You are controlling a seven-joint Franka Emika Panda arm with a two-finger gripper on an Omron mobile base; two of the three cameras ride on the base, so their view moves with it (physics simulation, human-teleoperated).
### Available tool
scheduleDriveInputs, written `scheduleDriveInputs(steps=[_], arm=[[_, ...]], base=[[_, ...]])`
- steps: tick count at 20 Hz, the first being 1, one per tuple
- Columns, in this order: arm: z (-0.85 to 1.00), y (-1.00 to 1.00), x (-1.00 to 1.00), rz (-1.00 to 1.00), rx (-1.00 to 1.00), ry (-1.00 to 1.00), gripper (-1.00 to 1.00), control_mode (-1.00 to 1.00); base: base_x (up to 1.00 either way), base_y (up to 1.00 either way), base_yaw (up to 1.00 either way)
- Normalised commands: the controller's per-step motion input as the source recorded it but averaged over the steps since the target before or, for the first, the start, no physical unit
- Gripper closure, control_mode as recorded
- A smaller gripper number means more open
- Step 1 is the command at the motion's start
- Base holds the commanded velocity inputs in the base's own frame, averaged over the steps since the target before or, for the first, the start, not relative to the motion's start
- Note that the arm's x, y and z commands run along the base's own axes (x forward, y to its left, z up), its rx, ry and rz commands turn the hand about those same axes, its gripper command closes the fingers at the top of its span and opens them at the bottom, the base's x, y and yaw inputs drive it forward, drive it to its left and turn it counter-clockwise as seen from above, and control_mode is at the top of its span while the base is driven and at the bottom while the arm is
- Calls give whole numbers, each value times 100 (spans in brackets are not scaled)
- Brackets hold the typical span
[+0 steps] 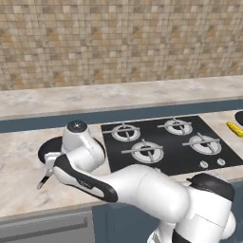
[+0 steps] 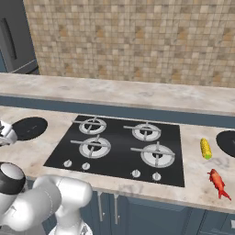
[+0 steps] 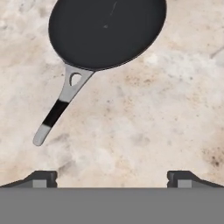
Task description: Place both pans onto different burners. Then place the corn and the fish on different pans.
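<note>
Black cooktop (image 1: pixel 166 142) with four burners (image 1: pixel 147 152) set in the marble bench (image 1: pixel 19 161). One pan (image 1: pixel 50 148) lies on the bench left of the cooktop, partly hidden behind the arm. Corn (image 1: pixel 234 128) lies at the right edge.

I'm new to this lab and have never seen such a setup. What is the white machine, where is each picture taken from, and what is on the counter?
The white machine is a robot arm in a simulated kitchen. Two pictures come from cameras behind it, one on each side; the third looks along its gripper, whose two dark fingertips sit wide apart and hold nothing.

On the marble counter is a black cooktop with four bare burners. One black pan lies on the counter left of the cooktop, under the hand. To the right lie a yellow corn cob, a red-orange fish and the edge of a second pan. Nothing is on the stove yet.
</note>
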Motion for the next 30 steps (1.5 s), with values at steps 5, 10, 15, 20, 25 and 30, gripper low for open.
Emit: scheduleDriveInputs(steps=[5, 10, 15, 20, 25, 30], arm=[[-19, 41, 30, -1, 0, 2, -100, -100], [-26, 35, 33, 0, -2, 4, -100, -100], [-34, 35, 31, 0, -4, 5, -100, -100], [-31, 31, 26, 0, -7, 4, -100, -100], [-26, 25, 34, 0, -6, 4, -100, -100], [-18, 14, 32, 0, -3, 1, -100, -100]], base=[[0, 0, 0], [0, 0, 0], [0, 0, 0], [0, 0, 0], [0, 0, 0], [0, 0, 0]])
